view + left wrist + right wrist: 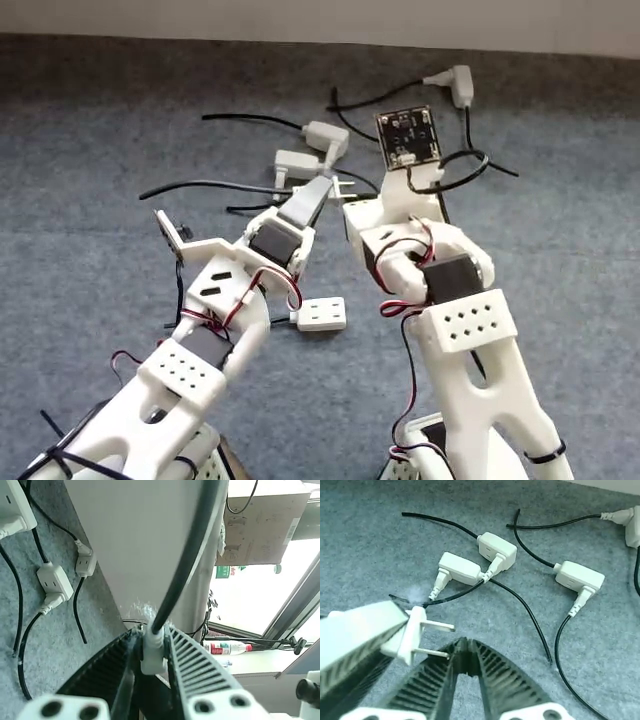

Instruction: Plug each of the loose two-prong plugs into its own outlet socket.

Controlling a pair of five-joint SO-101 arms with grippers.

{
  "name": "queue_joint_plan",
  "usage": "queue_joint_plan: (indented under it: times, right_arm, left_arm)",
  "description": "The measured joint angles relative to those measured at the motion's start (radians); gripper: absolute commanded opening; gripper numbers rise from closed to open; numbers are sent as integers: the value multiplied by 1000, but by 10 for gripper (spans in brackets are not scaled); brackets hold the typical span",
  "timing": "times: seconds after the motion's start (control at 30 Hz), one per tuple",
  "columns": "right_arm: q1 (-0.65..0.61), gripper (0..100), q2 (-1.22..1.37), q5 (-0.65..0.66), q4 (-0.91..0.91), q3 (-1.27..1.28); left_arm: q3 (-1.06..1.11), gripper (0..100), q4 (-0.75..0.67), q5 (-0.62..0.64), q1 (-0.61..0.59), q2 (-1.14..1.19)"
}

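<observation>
Two arms meet over white sockets scattered on a grey counter (pixel 90 150).

The left arm's claw (pixel 322 190) is closed on a two-prong plug (pixel 340 187), its prongs pointing toward the right arm (pixel 445 285). The right arm's wrist camera board (pixel 408 137) sits just beyond the plug. Behind the plug lie the first socket (pixel 325 135) and, just beside it, the second socket (pixel 295 162). The third socket (pixel 457 82) lies well apart near the far edge. The fourth socket (pixel 322 313) lies between the two arms. Black cords (pixel 200 185) trail across the counter.
</observation>
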Motion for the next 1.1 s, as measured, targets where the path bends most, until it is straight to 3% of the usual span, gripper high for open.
queue_joint_plan:
  times: [1.1]
  right_arm:
    - [18, 6, 2, 0, -21, 3]
  left_arm:
    - [40, 8, -6, 0, 87, -14]
